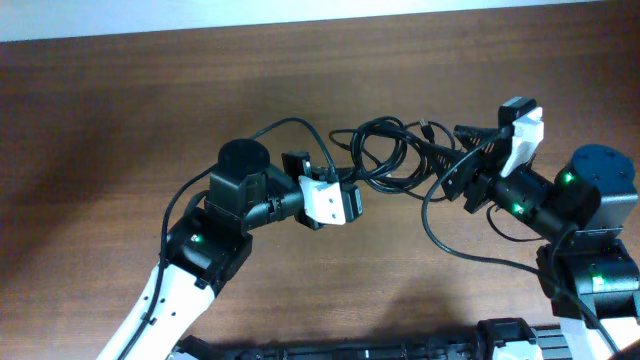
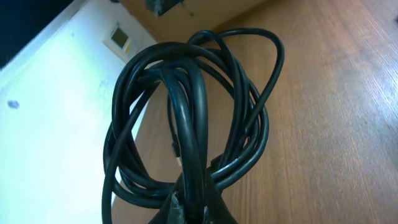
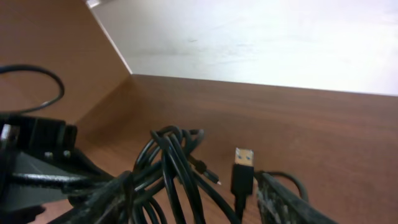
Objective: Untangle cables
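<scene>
Cables (image 1: 385, 155): looping as one bundle over the table (image 1: 130, 100), between both grippers;
Left gripper (image 2: 193, 210): jaws clamping together on the cables;
Right gripper (image 3: 199, 202): jaws standing apart, straddling strands beside a USB plug (image 3: 242, 167)

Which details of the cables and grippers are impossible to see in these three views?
Overhead: the number of cables; strands overlap and are too small.
Left wrist: the base of the left gripper's fingers, cut off by the bottom edge.
Right wrist: where the USB plug cord leads; the bottom edge cuts it.
</scene>
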Tool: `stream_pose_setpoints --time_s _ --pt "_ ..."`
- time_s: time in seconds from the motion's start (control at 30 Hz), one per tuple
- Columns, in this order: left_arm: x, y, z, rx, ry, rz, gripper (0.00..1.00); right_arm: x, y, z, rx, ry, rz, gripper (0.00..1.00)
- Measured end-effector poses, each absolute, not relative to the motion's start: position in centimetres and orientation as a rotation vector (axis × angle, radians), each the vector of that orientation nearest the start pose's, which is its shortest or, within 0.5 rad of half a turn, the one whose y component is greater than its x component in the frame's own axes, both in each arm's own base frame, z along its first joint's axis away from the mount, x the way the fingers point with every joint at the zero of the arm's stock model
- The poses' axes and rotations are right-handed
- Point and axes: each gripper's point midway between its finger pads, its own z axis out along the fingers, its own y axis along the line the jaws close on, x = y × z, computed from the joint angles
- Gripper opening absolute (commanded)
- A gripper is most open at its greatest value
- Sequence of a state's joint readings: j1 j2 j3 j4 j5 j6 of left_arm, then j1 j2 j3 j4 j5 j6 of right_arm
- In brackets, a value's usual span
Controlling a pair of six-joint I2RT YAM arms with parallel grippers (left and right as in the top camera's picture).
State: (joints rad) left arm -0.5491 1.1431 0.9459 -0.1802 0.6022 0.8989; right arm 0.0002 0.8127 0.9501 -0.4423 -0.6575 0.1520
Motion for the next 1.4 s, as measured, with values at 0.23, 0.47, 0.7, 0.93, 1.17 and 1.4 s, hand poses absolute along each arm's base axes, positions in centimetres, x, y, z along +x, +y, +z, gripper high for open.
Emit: stream_pose_setpoints --time_s 0.23,0.47,0.7,0.93,1.17,1.4 --pt "24.8 -27.6 29.0 1.569 1.023 -0.364 0.0 26.6 11.3 33.2 -0.427 1.831 0.72 0.56" --pt "25.6 -25.2 31.0 1.512 1.011 -0.289 0.0 26.0 11.6 32.5 -0.472 1.849 0.721 0.48" --pt "24.9 -25.1 31.6 1.514 0.973 -0.32 0.0 24.8 12.8 32.6 -0.574 1.818 0.792 0.34" --pt "24.6 -25.3 32.3 1.51 0.924 -0.329 0.0 24.0 13.1 32.0 -0.605 1.835 0.824 0.24" --pt "25.3 -25.1 32.8 1.49 0.925 -0.283 0.0 24.0 13.2 32.0 -0.623 1.827 0.817 0.44" --pt "26.9 -23.4 34.0 1.425 0.944 -0.219 0.0 23.9 13.2 31.9 -0.646 1.819 0.8 0.46"
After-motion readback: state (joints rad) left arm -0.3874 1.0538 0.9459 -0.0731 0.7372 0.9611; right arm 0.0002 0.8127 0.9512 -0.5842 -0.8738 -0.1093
